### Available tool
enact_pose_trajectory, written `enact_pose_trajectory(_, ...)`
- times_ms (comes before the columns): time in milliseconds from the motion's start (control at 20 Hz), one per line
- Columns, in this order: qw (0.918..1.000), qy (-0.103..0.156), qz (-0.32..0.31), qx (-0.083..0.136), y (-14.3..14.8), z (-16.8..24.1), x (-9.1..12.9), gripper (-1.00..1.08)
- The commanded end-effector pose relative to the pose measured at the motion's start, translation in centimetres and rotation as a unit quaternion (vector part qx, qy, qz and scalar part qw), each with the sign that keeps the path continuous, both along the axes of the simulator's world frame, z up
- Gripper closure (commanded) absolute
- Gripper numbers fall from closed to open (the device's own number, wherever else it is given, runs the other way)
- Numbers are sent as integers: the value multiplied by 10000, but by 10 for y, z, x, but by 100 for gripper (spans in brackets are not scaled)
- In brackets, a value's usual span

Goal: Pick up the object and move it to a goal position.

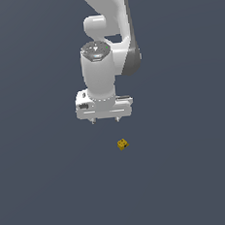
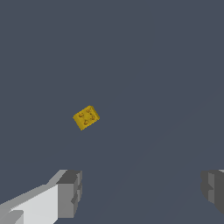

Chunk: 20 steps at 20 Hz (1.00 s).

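- The gripper (image 1: 105, 120) hangs above the grey floor (image 1: 44, 189) with its two fingers wide apart and nothing between them; in the wrist view the gripper (image 2: 142, 192) shows one finger (image 2: 70, 192) at one side and the other finger at the far edge, with bare floor (image 2: 153, 65) in the gap.
- The yellow brick (image 1: 122, 144) lies on the floor, apart from the gripper, below it and a little toward the exterior view's right; it is not under the gap, so a straight descent would likely miss it or land a fingertip on it.
- In the wrist view the brick (image 2: 86, 117) sits skewed to the line between the fingers, studs up; if the wrist is not turned first, the fingers may meet its corners rather than flat sides, and the brick may twist or squirt out.
- The brick is much smaller than the gripper; a close made too high could slip over the studs, one too low could scrape the floor.
- No goal marker shows in either view; I cannot tell where the carry must end.
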State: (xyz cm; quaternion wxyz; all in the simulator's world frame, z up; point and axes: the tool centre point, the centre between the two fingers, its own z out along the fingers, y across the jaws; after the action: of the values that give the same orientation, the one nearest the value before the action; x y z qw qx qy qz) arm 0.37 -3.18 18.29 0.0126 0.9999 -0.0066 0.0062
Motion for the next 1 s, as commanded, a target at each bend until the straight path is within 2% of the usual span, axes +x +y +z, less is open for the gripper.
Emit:
enact_pose_trajectory(0, 10000, 7, 25, -6, -2, -1, -1, -92)
enact_pose_trajectory(500, 9999, 5, -123, 5, 0, -4, 1, -92)
enact_pose_trajectory(950, 9973, 1, -738, 45, 9, -17, 7, -92)
